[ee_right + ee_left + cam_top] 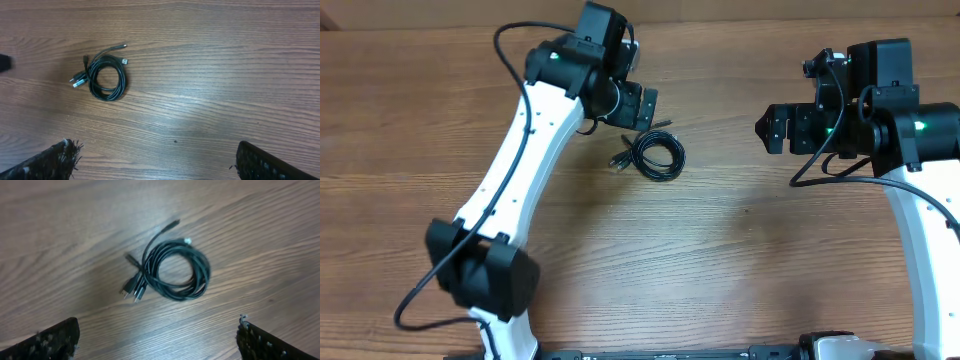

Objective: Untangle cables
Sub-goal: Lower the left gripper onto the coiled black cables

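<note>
The cables (658, 155) lie coiled on the tabletop (720, 260). Left pincer (640, 106) is near at 11 o'clock, right pincer (775, 128) apart at 3 o'clock. Both are spread wide, gripping nothing.

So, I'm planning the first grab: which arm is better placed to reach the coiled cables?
Left, likely. The left pincer, open, hangs beside the cables, centred and large in its wrist view. The right pincer, also open, is farther off, and the coil looks small in its view.
</note>
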`<state>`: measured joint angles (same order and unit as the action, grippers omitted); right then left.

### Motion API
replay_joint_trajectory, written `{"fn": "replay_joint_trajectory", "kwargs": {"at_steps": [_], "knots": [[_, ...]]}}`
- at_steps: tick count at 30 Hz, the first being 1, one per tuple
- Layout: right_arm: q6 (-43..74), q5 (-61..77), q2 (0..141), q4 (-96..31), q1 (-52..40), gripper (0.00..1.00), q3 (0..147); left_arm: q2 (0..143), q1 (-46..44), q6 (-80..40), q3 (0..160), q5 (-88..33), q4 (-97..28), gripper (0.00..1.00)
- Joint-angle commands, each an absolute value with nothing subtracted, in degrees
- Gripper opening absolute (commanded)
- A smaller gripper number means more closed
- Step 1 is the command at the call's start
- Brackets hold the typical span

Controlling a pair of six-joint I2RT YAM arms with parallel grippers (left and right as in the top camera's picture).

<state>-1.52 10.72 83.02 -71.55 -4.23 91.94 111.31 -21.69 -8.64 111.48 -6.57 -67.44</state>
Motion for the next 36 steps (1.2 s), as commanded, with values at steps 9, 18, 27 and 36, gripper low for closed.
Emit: {"fn": "replay_joint_trajectory", "kwargs": {"at_steps": [9,18,27,36], "knots": [[-1.8,12.1,81.5,-71.2,-4.6,1.0,93.8,128.1,-22.2,-11.7,111.5,-5.3,-69.2,1.0],[-1.8,12.1,81.5,-71.3,-4.6,1.0,93.8,129.0,-22.6,-25.4,111.5,-4.4,-65.6,0.9],[-1.8,12.1,81.5,-71.3,-4.6,1.0,93.8,129.0,-24.8,-50.5,111.5,0.7,-65.7,0.76],[-1.8,12.1,81.5,-71.8,-4.6,1.0,93.8,129.0,-27.0,-63.2,111.5,3.0,-62.6,0.73]]}}
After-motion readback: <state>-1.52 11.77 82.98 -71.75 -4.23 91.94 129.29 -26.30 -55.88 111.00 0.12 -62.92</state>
